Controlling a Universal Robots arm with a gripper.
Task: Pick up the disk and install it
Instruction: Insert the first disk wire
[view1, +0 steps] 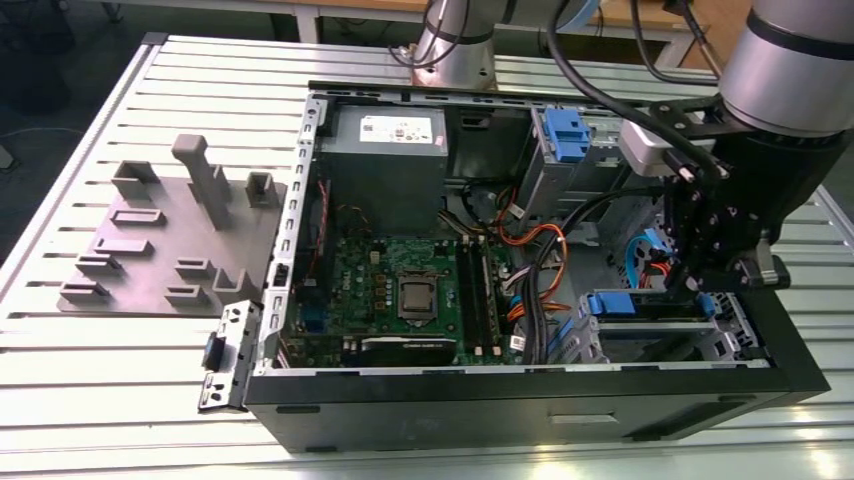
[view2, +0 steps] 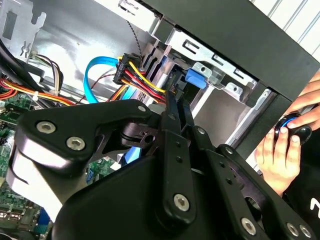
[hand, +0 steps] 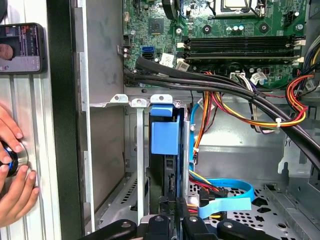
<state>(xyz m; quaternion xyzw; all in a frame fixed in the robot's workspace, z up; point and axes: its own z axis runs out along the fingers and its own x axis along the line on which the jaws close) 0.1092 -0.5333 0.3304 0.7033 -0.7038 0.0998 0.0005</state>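
The disk (hand: 164, 134) stands on edge in a slot of the metal drive bay (hand: 131, 102) inside the open computer case (view1: 534, 395). Its blue plastic frame faces the first wrist view, with the dark body running back to my gripper (hand: 172, 216). The gripper is shut on the disk's near edge. In the second wrist view the black fingers (view2: 172, 125) meet on the thin disk, whose blue tab (view2: 196, 78) sits at the bay's mouth. In the exterior view my gripper (view1: 690, 283) hangs low in the case's near right corner, just over the blue frame (view1: 625, 303).
Bundled power cables (hand: 250, 112) and a blue flat data cable (hand: 227, 195) lie close beside the bay. The motherboard (view1: 400, 290) fills the case's middle. A person's hand (hand: 12, 170) rests on a round knob outside the case, near a phone (hand: 22, 47). A grey fixture plate (view1: 160, 240) lies at the exterior view's left.
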